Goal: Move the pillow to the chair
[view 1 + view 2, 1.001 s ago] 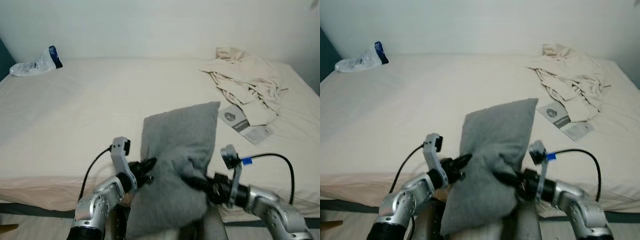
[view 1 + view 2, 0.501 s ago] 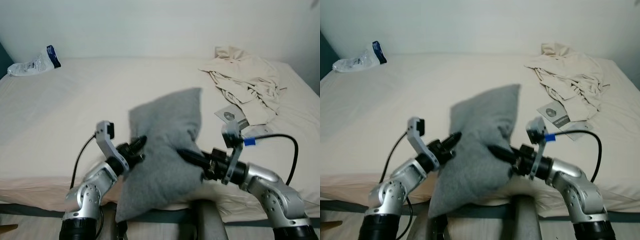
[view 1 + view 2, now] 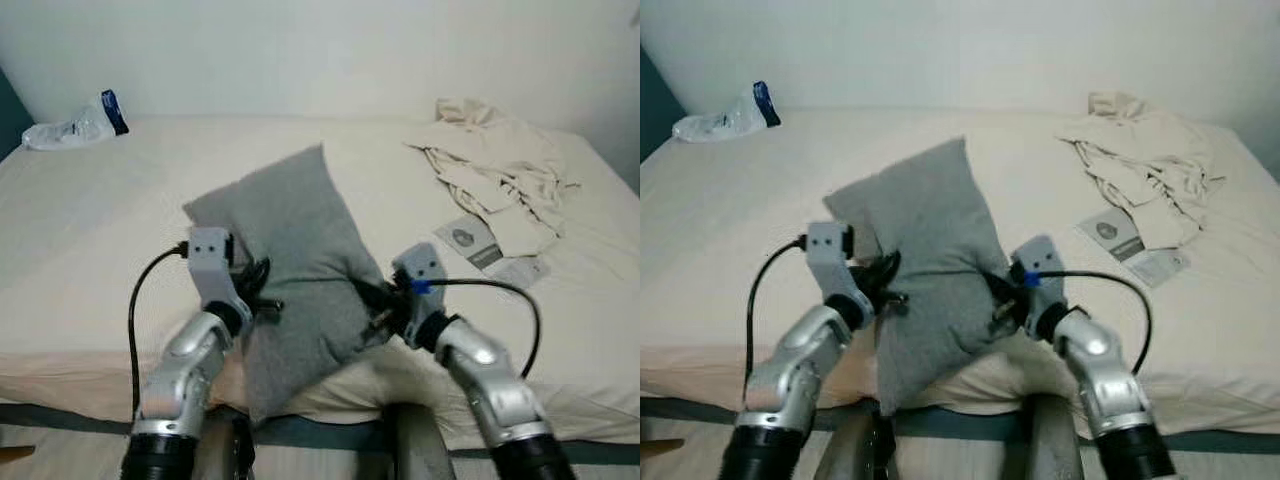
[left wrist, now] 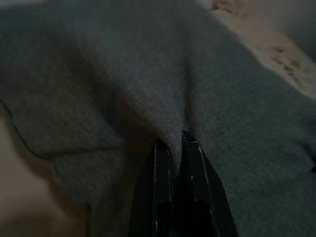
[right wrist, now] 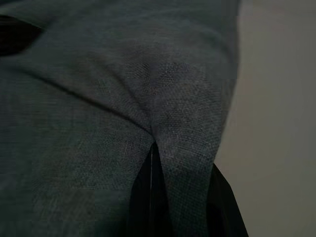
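Observation:
A grey pillow (image 3: 290,255) hangs tilted over the near edge of the bed (image 3: 120,230), held from both sides. My left gripper (image 3: 262,285) is shut on the pillow's left side, its fingers (image 4: 168,163) pinching a fold of grey cloth. My right gripper (image 3: 372,300) is shut on the pillow's right side, with cloth bunched between its fingers (image 5: 150,197). The pillow's lower corner droops below the mattress edge between my arms.
A crumpled beige cloth (image 3: 500,170) and a grey-and-white packet (image 3: 480,245) lie at the bed's right. A clear plastic bag with a blue end (image 3: 70,125) lies at the far left by the wall. A grey upright part (image 3: 415,445) stands below, near the bed's edge.
Both grippers have carried the pillow further out and to the left, and its top corner has swung from right to left. My arms have come closer together, and the left one has risen.

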